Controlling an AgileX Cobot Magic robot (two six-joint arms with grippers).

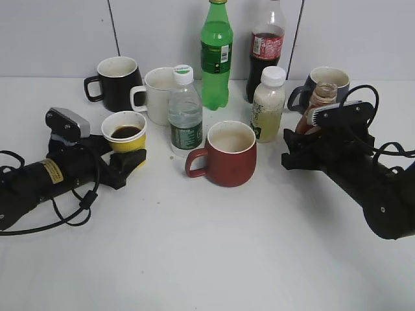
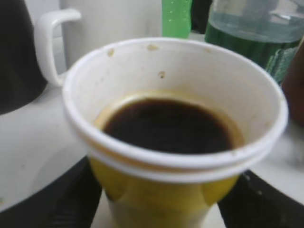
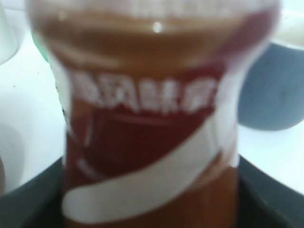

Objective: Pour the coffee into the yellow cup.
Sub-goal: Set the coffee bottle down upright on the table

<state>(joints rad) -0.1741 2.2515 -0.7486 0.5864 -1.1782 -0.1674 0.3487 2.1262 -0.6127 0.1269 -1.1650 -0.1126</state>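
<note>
The yellow cup (image 1: 129,144) stands upright at the left with dark coffee (image 1: 125,132) in it. My left gripper (image 1: 127,163) is shut on its lower wall. In the left wrist view the cup (image 2: 161,190) fills the frame, the coffee (image 2: 166,126) covers its bottom, and the black fingers of the left gripper (image 2: 159,211) press both sides. The brown coffee bottle (image 1: 322,98) stands upright and uncapped at the right, held by my right gripper (image 1: 301,146). In the right wrist view the bottle (image 3: 152,118) is blurred, between the right gripper's fingers (image 3: 152,211).
A dark red mug (image 1: 224,155) stands in the middle between the arms. Behind it are a water bottle (image 1: 185,113), a white mug (image 1: 155,94), a black mug (image 1: 117,83), a green bottle (image 1: 216,55), a cola bottle (image 1: 266,48), a pale drink bottle (image 1: 268,103) and a grey mug (image 1: 331,79).
</note>
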